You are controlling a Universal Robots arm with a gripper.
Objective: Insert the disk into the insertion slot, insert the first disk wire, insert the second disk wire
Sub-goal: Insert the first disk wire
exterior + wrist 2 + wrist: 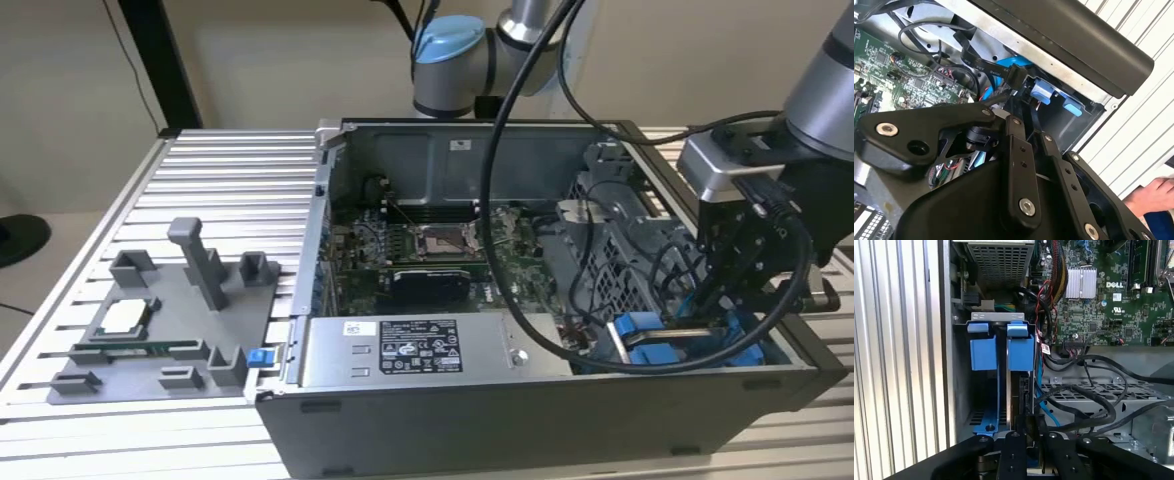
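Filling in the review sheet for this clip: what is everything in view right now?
case: one, grey, open, on the table
table: one, silver slats
disk: one, blue-framed, on edge in the slot
slot: one, grey, case corner at the exterior view's right
second frame: one, blue, beside the disk
power supply: one, silver, case front
motherboard: one, green, inside the case
cables: several, black, inside the case
fixture: one, grey, on the table at the exterior view's left
hand: one, a person's, outside the case
arm: one, grey with blue caps, behind the case
end effector: one, black, by the disk
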